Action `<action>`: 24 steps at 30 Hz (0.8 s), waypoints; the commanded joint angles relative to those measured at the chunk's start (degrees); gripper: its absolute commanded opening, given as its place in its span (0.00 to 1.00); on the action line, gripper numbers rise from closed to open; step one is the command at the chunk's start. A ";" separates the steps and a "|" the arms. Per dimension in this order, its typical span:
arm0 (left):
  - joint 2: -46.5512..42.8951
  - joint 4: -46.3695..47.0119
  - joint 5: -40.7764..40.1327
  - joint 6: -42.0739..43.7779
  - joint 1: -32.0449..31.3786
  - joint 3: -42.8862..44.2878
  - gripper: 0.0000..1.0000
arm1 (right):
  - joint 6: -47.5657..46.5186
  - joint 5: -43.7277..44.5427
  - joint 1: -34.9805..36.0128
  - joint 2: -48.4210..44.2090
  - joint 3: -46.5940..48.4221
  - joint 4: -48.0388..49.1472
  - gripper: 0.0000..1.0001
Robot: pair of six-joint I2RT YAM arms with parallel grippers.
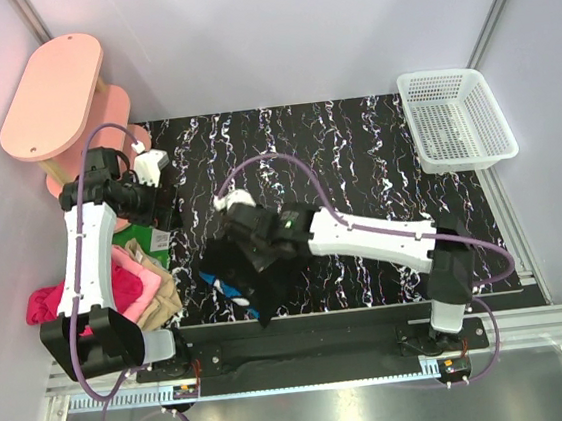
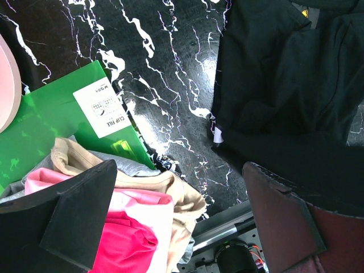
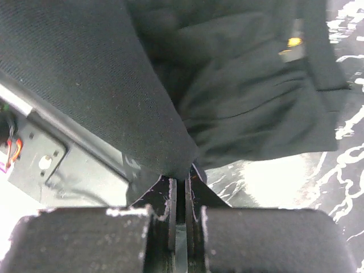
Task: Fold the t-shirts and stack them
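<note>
Because the right gripper (image 3: 181, 182) has its fingers pressed together on a fold of the black t-shirt (image 1: 256, 291), which hangs bunched above the near edge of the table (image 1: 354, 142), the best way, I think, is to carry it toward the middle and lower it slowly, so the cloth spreads flat. The left gripper (image 2: 179, 168), spread wide above the pile of t-shirts (image 2: 142, 219), could then take a second corner.
</note>
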 commanded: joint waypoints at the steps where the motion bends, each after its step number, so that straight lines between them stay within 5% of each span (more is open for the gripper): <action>1: 0.59 0.42 1.67 -0.34 -0.21 1.96 0.99 | -0.21 -4.99 -4.52 -5.96 -1.52 7.29 0.00; 24: 1.03 0.33 2.20 1.77 -0.65 -0.24 0.99 | -5.49 -21.62 -28.52 5.46 -8.02 19.15 0.00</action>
